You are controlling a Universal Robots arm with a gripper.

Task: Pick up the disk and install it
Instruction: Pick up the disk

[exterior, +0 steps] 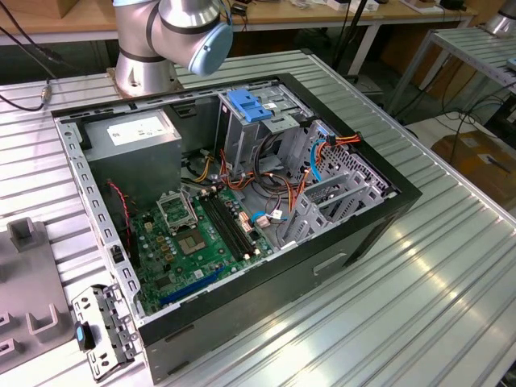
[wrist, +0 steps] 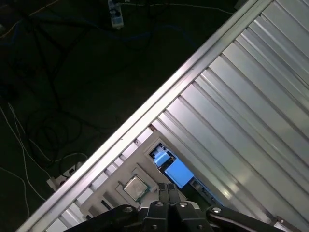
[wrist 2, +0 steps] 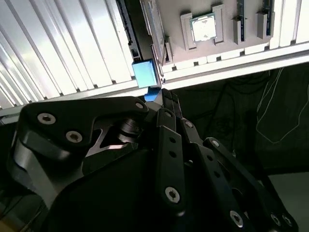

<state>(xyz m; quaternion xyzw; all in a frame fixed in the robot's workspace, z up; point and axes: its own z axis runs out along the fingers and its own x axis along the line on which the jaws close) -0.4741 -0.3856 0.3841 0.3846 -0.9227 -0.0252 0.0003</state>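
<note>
I see the ribbed table (exterior: 451, 274) carrying the open case (exterior: 266, 310) mid-surface. The arm (exterior: 173, 32) rises at the table's far edge, and its upper part is cut off by the frame. A grey tray (exterior: 32, 282) sits at the table's corner on the exterior view's left, with the disk (exterior: 105, 330) on it, outside that view. In both wrist views the disk (wrist 2: 144, 72) (wrist: 176, 172) shows mostly its blue end, and its body is hard to make out. My gripper (wrist 2: 163, 94) (wrist: 168, 186) hangs above it, apart, jaws pressed together on nothing. I can't read the white label (exterior: 137, 127) inside the case.
</note>
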